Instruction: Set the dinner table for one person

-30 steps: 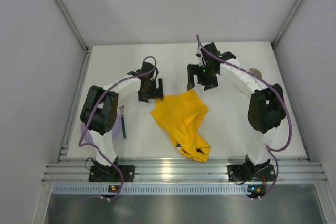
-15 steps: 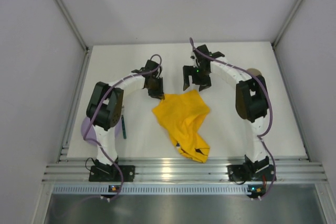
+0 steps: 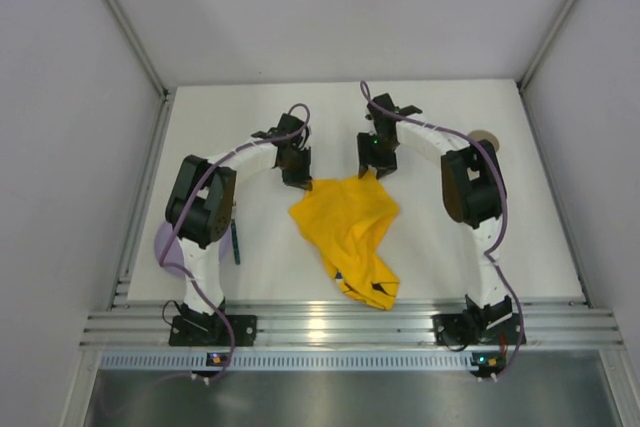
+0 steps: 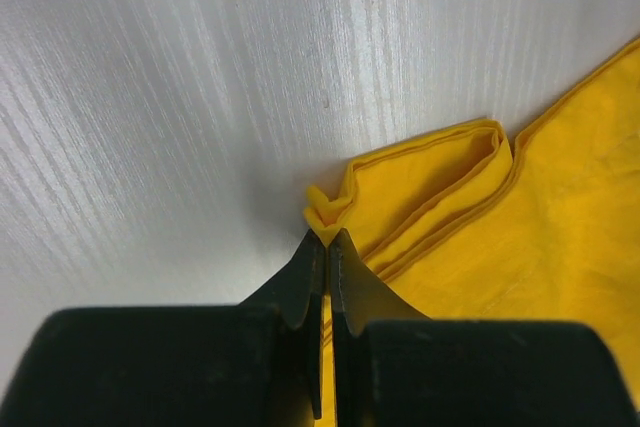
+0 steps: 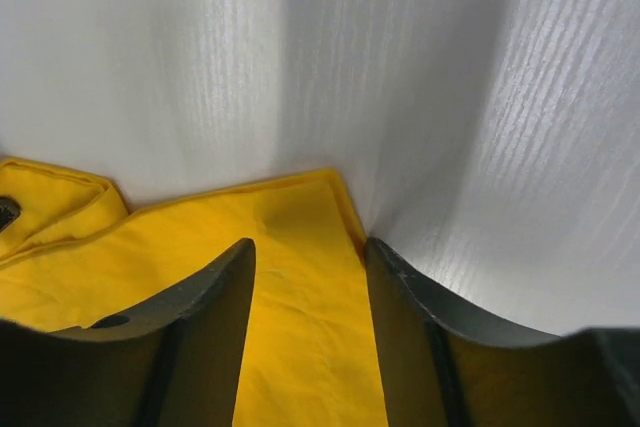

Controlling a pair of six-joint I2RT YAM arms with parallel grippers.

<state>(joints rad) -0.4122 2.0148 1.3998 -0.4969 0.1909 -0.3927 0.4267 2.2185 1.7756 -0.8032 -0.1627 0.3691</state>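
A crumpled yellow cloth (image 3: 350, 232) lies in the middle of the white dinner table (image 3: 440, 247). My left gripper (image 3: 297, 179) is at the cloth's far left corner. In the left wrist view that gripper (image 4: 327, 235) is shut on a small fold of the yellow cloth (image 4: 520, 237). My right gripper (image 3: 375, 169) is down at the cloth's far right corner. In the right wrist view the gripper (image 5: 310, 252) is open, its fingers (image 5: 215, 297) straddling the corner of the cloth (image 5: 300, 327) without pinching it.
A utensil with a teal handle (image 3: 236, 243) lies left of the cloth beside the left arm. Something pale purple (image 3: 168, 247) shows behind that arm. A brown round thing (image 3: 487, 136) sits behind the right arm. The ribbed rail (image 3: 340, 327) runs along the near edge.
My left gripper has shut on the cloth's corner. The right gripper has swung left and down onto the cloth's other far corner, and its jaws have narrowed.
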